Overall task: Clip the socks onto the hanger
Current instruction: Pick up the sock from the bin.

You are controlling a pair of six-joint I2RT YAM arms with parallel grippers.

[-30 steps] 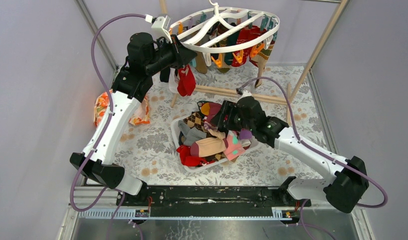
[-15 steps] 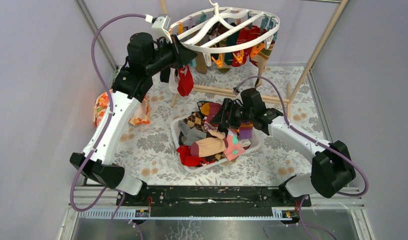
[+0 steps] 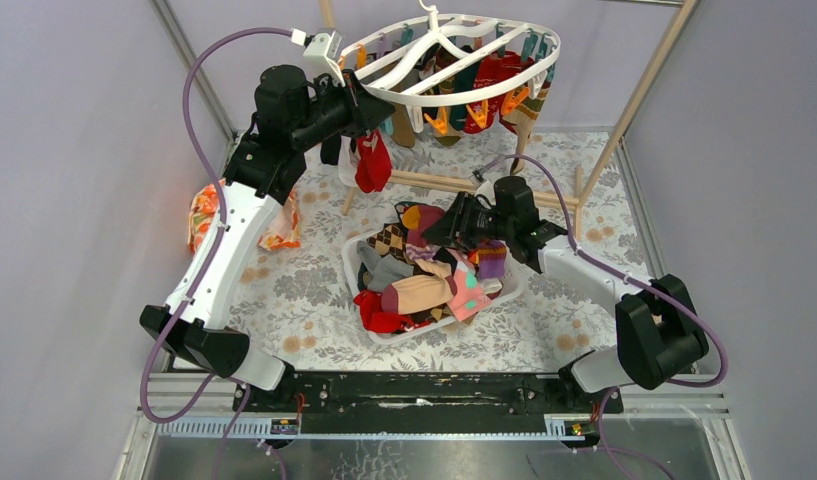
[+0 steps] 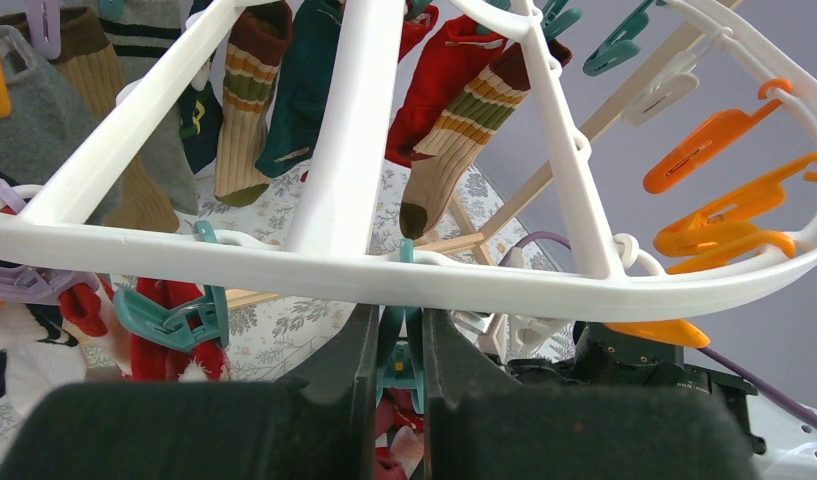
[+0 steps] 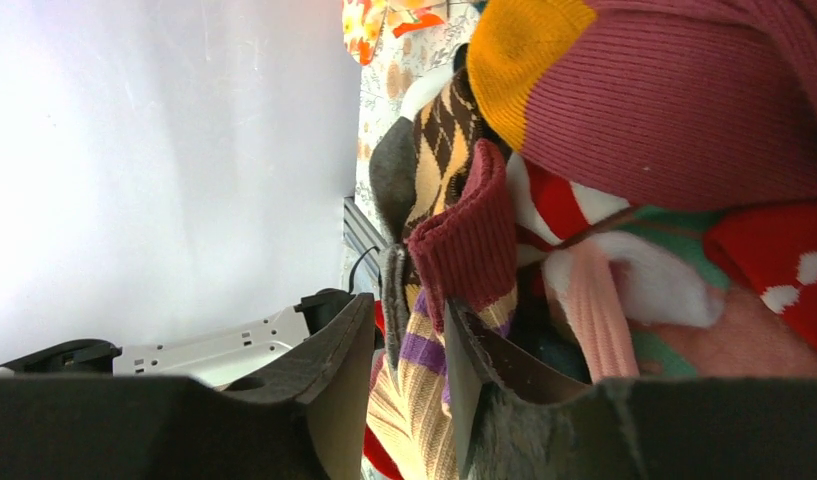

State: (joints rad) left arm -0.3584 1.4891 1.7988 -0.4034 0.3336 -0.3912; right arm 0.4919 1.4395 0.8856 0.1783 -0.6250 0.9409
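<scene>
The white oval hanger [image 3: 454, 97] hangs at the back with several socks clipped on it, also seen in the left wrist view [image 4: 344, 270]. My left gripper [image 3: 376, 110] is at its near-left rim, shut on a teal clip [image 4: 401, 365] that hangs under the rim. A red sock [image 3: 372, 165] hangs just below. My right gripper [image 3: 440, 228] is down in the pile of socks [image 3: 424, 295] in the basket. Its jaws stand around a maroon, purple and tan striped sock [image 5: 454, 330] but are not yet shut on it.
The white basket [image 3: 355, 265] sits mid-table on the floral cloth. A wooden frame has a pole [image 3: 644, 90] at the right and a low bar [image 3: 434, 183] behind the basket. An orange floral cloth [image 3: 204, 215] lies at the left wall. Orange clips [image 4: 724, 230] hang on the rim.
My right arm has swung its elbow back and to the left, and its gripper has turned and shifted slightly back over the basket. The left arm has not moved.
</scene>
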